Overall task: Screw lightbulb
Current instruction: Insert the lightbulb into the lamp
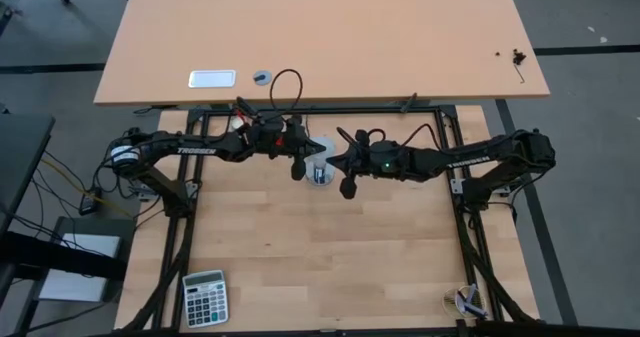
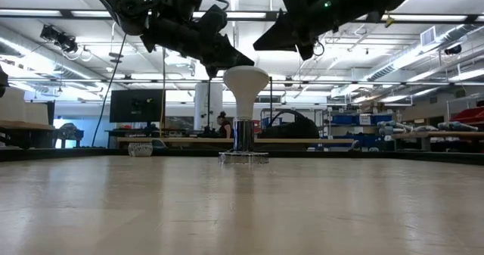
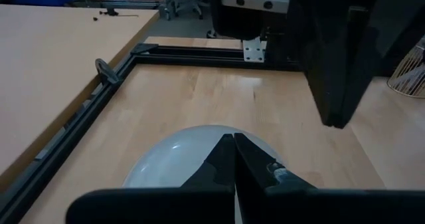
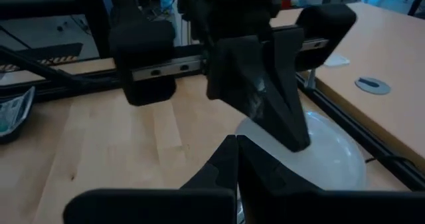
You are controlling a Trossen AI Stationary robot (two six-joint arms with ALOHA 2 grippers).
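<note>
Lightbulb (image 2: 245, 81): white, standing upright with its wide dome face up and its narrow neck down in a shiny socket. It sits toward the far side of the butcher-block worktop (image 1: 300, 247), near the black frame rail.

Socket (image 2: 243, 138): a short metallic cylinder on a flat clear-looking base, resting on the worktop directly under the lightbulb. Whether the screw base is fully seated I cannot tell.

Left tool (image 1: 298, 168): hangs just beside the lightbulb, at about the height of its dome rim in the low view. In its own wrist view the two dark fingers (image 3: 229, 164) are pressed together tip to tip, with the white dome just beyond them; they grip nothing.

Right tool (image 1: 347, 186): hangs near the lightbulb on the opposite side from the left tool, a little higher than the dome in the low view and clear of it. Its fingers (image 4: 232, 159) are likewise closed on each other and empty, with the dome and the left tool just past them.

Calculator (image 1: 205, 298): lies flat on the worktop, well apart from the lightbulb, at the near corner on the left arm's side.

Second table (image 1: 320, 37): a pale, bare-looking surface beyond the frame rail from the lightbulb, carrying a small white rectangular object (image 1: 212, 78) and a small round disc (image 1: 262, 76).

Room behind the lightbulb: a person (image 2: 224, 125) shows far off in the low view, among shelves and benches.
</note>
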